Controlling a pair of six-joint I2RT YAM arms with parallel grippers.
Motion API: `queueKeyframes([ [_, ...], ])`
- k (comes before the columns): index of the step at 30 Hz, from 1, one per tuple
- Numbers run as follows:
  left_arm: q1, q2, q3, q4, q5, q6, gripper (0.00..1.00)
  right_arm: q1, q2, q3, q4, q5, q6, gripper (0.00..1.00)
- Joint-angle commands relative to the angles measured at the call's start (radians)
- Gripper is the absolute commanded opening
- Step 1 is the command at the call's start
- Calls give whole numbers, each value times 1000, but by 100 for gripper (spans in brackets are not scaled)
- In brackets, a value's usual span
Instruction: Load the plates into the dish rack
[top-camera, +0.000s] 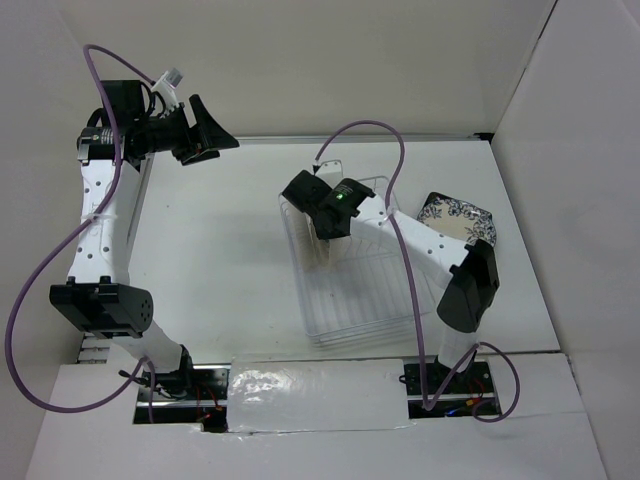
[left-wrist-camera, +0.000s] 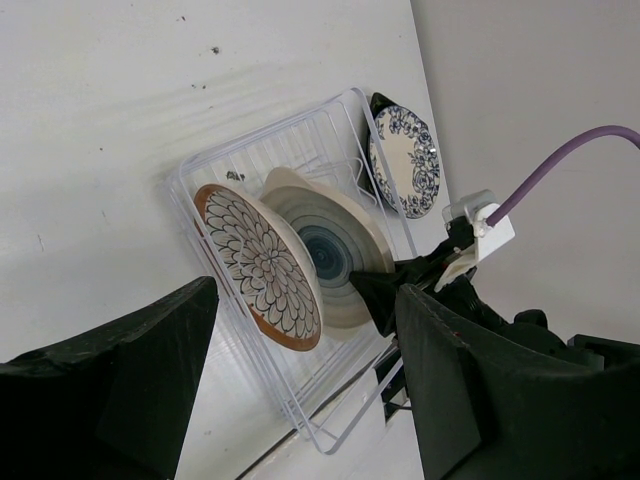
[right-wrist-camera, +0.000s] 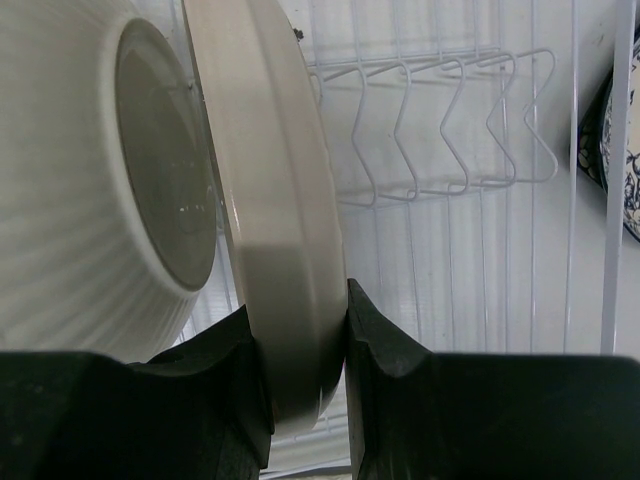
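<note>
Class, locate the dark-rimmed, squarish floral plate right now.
Top view: the dark-rimmed floral plate sits just outside the silver wire dish rack, beside its far right corner.

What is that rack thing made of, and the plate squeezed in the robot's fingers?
The dish rack looks like thin metal wire with a smooth white or silvery coating: the sign is its bent tines and see-through grid. The cream plate held by the right gripper looks like glazed ceramic, with a thick rim and a soft shine. Looks alone cannot confirm either.
</note>
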Motion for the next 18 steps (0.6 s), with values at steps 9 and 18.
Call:
queueKeyframes([
  [9, 6, -28, -15, 25, 26, 25, 83, 5, 16, 14, 99, -29, 2, 25],
  [18, 6, -28, -16, 26, 27, 23, 83, -6, -4, 62, 58, -19, 1, 59],
])
